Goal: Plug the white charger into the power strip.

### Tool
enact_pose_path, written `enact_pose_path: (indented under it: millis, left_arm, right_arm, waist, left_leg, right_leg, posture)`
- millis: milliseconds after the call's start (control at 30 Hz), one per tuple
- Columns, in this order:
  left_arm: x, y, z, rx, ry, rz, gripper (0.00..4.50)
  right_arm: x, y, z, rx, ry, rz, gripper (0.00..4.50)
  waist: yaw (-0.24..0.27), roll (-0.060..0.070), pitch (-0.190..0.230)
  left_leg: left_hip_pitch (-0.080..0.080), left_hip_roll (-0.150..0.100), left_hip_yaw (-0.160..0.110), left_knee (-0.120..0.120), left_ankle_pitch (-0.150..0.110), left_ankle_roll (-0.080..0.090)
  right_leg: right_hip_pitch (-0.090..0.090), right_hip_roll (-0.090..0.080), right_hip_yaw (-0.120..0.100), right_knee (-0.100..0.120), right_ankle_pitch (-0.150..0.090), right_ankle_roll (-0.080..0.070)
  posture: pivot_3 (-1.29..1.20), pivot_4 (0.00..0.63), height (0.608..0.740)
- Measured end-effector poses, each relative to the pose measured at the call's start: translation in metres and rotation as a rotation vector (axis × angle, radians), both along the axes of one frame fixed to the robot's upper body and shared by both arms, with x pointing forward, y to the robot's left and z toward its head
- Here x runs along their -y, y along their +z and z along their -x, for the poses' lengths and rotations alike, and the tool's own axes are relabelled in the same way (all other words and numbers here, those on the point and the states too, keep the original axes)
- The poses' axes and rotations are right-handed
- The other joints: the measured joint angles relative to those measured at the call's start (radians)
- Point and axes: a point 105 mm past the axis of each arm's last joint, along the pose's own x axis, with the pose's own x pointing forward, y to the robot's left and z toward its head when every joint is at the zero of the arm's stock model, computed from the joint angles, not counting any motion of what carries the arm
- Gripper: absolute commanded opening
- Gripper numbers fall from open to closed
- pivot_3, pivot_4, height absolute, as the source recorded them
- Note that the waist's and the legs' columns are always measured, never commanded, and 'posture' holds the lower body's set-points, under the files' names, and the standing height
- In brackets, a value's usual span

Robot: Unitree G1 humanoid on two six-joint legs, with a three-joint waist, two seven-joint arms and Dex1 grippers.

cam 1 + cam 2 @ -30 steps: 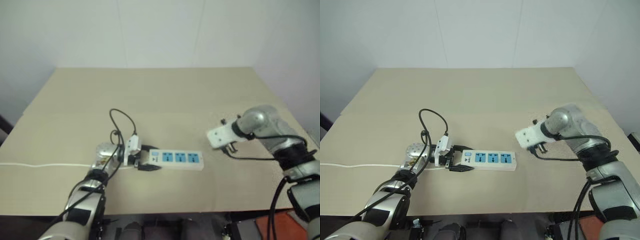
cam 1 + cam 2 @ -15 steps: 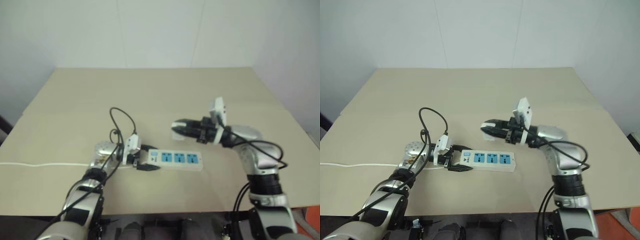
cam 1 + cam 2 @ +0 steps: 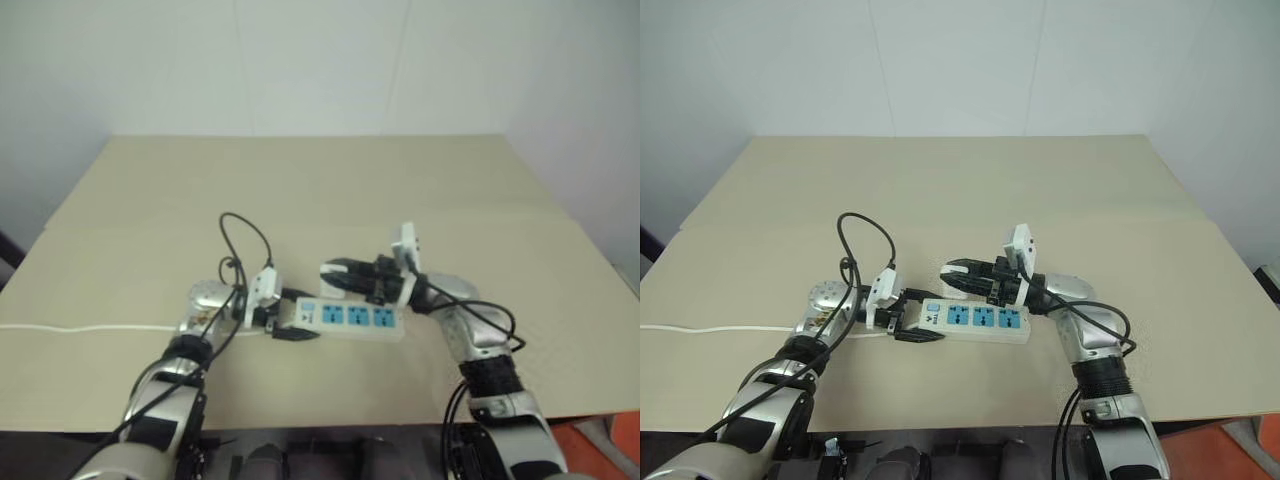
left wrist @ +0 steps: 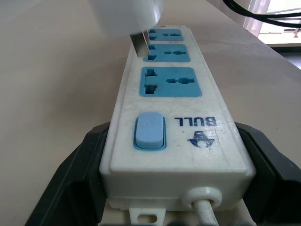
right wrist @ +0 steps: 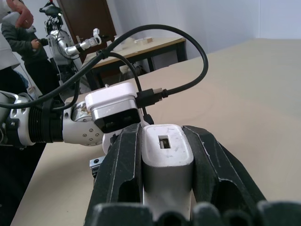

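Your right gripper [image 3: 958, 271] has swung in from the table's right side over the past second, rolling at the wrist, and now hangs just behind the power strip [image 3: 975, 320], pointing toward your left arm. Its fingers are clamped on the white charger [image 5: 165, 162], which the right wrist view shows wedged between the two black pads with its port facing out. In the left wrist view the charger [image 4: 126, 16] hovers just off the strip's back side, level with the socket nearest the switch, its metal prongs not yet above the slots. Your left gripper [image 3: 908, 328] has not moved: it is closed on the strip's switch end, one finger [image 4: 70, 179] on each side.

The strip lies flat near the middle of the tan table [image 3: 970, 190], well clear of every edge, with bare tabletop open behind it and to the right. The strip's thin white cord [image 3: 90, 328] runs off toward the left edge. A black cable [image 3: 862, 240] loops above your left wrist.

Plain white walls [image 3: 320, 60] stand behind the table. In the right wrist view, a person [image 5: 16, 42] stands in the background beside another table [image 5: 141, 47].
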Motion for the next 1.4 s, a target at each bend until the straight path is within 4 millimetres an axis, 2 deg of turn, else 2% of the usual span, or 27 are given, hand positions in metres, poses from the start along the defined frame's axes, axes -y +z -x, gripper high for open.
enact_pose_path:
  millis: [433,1400]
  left_arm:
    - [-0.003,0.001,0.0,-0.015,0.011,0.009,3.3]
    - [-0.002,0.0,0.0,-0.019,0.005,0.005,3.3]
  right_arm:
    - [-0.004,-0.017,0.003,-0.01,0.031,0.024,1.12]
    - [0.005,-0.031,0.001,0.053,0.014,0.026,1.12]
  waist:
    - [0.001,0.0,0.0]
    - [0.001,0.0,0.0]
  left_leg:
    - [0.0,0.0,0.0,0.0,0.0,0.0]
    - [0.0,0.0,0.0,0.0,0.0,0.0]
  right_leg:
    - [0.0,0.0,0.0,0.0,0.0,0.0]
    - [0.001,0.0,0.0,0.0,0.0,0.0]
  posture:
    - [0.0,0.15,0.74]
    - [0.0,0.15,0.74]
